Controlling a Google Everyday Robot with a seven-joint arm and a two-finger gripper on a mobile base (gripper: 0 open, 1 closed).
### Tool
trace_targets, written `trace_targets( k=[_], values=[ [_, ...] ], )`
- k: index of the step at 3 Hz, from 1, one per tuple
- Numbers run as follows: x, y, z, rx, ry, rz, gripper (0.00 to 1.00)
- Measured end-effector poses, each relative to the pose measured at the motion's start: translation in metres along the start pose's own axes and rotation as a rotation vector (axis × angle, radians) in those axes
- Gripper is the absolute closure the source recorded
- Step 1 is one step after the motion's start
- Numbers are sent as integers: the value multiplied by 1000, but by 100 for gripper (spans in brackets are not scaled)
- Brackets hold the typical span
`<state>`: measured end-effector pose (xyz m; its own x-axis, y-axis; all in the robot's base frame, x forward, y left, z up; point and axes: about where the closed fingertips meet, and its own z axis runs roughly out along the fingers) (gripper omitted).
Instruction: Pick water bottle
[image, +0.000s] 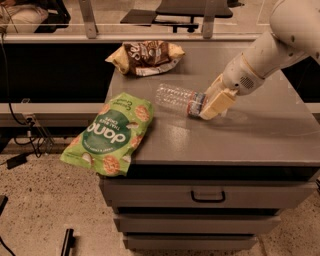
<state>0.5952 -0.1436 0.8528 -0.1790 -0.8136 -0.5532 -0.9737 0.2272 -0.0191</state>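
The water bottle (175, 97) lies on its side on the cabinet top (250, 137), its labelled end right at the gripper (214, 106), its length stretching away toward the green snack bag (112, 132); whether the gripper has hold, I cannot tell

Water bottle (175, 96) lying on side on grey cabinet top (260, 135), label end pointing right. Gripper (214, 103) low at bottle's right end, contact unclear. Arm (265, 55) enters from far right. Green snack bag (111, 132) near left, overhanging cabinet edge. Brown snack bag (147, 54) far left.
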Motion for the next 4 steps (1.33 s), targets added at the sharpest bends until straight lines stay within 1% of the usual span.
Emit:
trace_targets(
  k=[1, 2, 3, 4],
  values=[
    [-3, -1, -2, -4, -15, -2, 94],
    [-16, -2, -42, 62, -38, -18, 100],
    [-32, 2, -93, 135, -34, -44, 100],
    [-34, 1, -96, 140, -37, -48, 100]
  ],
)
